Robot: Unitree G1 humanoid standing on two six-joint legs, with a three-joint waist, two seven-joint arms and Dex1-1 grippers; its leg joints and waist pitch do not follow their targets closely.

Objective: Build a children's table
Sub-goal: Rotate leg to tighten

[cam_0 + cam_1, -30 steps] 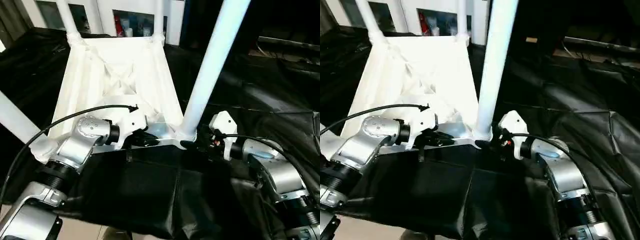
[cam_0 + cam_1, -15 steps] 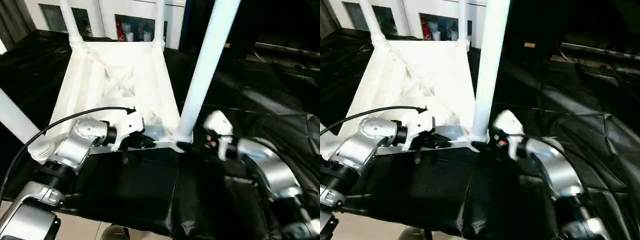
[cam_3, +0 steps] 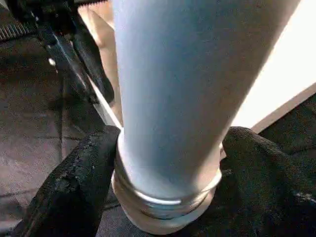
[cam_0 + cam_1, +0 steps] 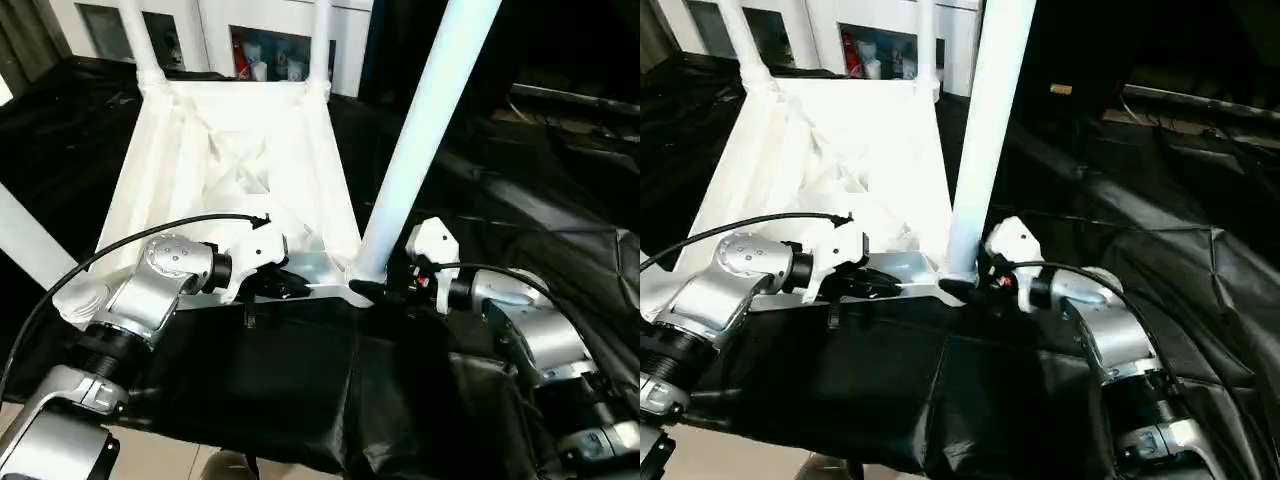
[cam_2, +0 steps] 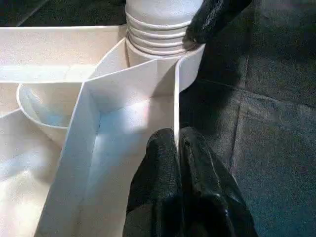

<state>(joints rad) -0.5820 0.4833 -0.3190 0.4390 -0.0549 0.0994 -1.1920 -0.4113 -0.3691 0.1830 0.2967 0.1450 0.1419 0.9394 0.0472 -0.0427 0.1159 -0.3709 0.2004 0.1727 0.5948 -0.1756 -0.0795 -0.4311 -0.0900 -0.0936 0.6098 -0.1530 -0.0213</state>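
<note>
The left gripper's (image 5: 178, 148) two black fingers (image 5: 158, 168) are clenched on the thin raised rim of the white plastic rectangular tabletop (image 4: 240, 160), pinching it just short of the near corner socket. In the head views this gripper (image 4: 285, 285) sits at centre-left of the frame, on the tabletop's near edge.

The right gripper's (image 3: 168, 163) black fingers (image 3: 74, 182) stand spread to either side of the foot of the near white tube leg (image 4: 425, 120), hard against the ribbed collar where it enters that socket; whether they press on it or only flank it cannot be told. In the head views this gripper (image 4: 385, 290) lies just right of centre, at the base of the leg.

The tabletop lies underside up in the upper-left half of the frame, on the black-draped table (image 4: 520, 180). The near leg rises from its lower-right corner, leaning toward the upper right. Two more white legs (image 4: 135, 35) stand in the far corner sockets at the top of the frame, and a fourth (image 4: 25, 235) slants out at the left edge.
</note>
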